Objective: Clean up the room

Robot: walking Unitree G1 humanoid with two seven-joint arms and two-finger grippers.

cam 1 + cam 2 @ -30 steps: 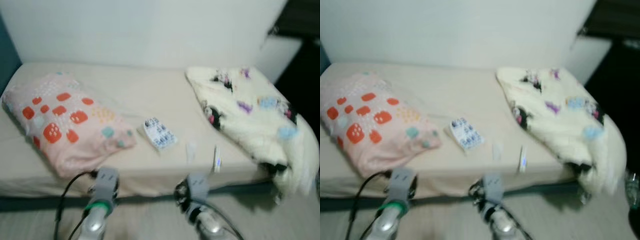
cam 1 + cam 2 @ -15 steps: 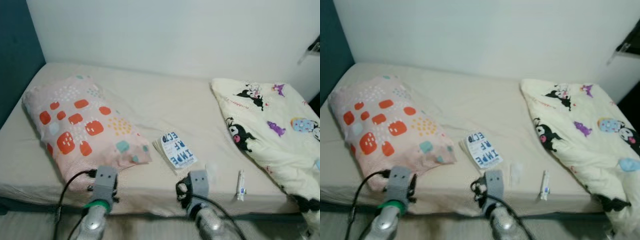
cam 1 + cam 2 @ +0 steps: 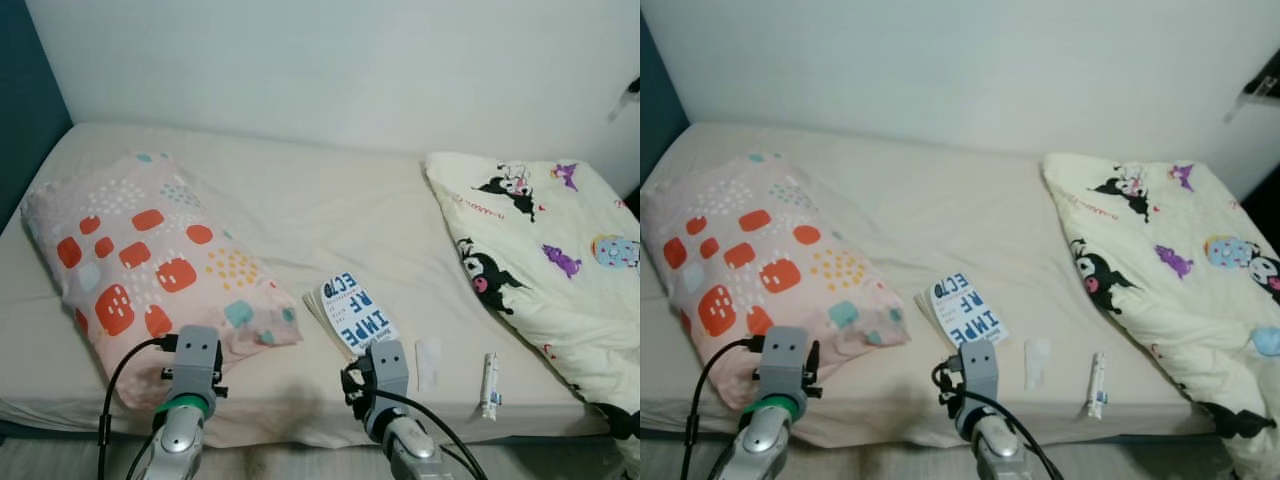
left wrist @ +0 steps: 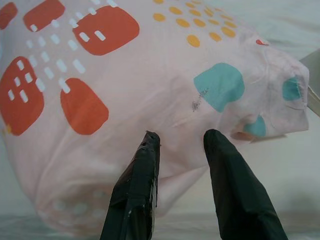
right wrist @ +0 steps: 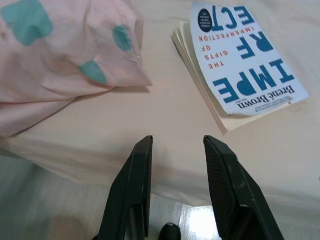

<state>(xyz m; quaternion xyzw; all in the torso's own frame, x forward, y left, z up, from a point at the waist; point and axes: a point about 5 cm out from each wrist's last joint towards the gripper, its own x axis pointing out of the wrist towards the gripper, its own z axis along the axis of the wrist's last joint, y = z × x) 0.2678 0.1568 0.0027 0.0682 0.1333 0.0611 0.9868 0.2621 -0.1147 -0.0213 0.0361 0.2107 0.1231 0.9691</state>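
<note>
Bed point(image 3: 330, 215), left gripper point(image 4: 180, 142) parted at pillow point(image 3: 150, 260), right gripper point(image 5: 175, 145) parted near book point(image 5: 245, 65)

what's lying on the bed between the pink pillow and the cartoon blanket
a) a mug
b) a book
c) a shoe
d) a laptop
b: a white book with blue lettering lies flat on the bed, just right of the pillow and left of the blanket.

Left gripper point(image 4: 179, 142), right gripper point(image 5: 176, 142) held forward, jaws parted
</note>
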